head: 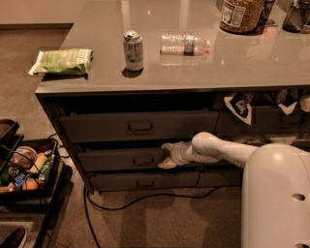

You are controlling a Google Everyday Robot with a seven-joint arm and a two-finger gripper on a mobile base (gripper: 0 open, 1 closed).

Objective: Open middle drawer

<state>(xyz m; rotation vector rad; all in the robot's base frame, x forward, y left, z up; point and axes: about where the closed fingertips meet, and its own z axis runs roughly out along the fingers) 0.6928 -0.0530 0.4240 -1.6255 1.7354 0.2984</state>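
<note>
The middle drawer (114, 160) is the dark-grey front between a taller drawer (97, 127) above and a lower drawer (116, 182) beneath. Its small pull handle (143, 160) sits at the centre. My gripper (166, 155) is at the drawer's front, just right of that handle, on the end of my white arm (218, 150) reaching in from the right. One fingertip (166, 146) is at the dark gap above the drawer's top edge. The other lies lower against the front. The fingers stand apart with the handle outside them.
On the counter (193, 72) are a green bag (63, 61), a can (133, 50), a lying water bottle (184, 43) and a jar (240, 14). A black cart of items (24, 169) stands at the left. A cable (145, 206) runs along the floor.
</note>
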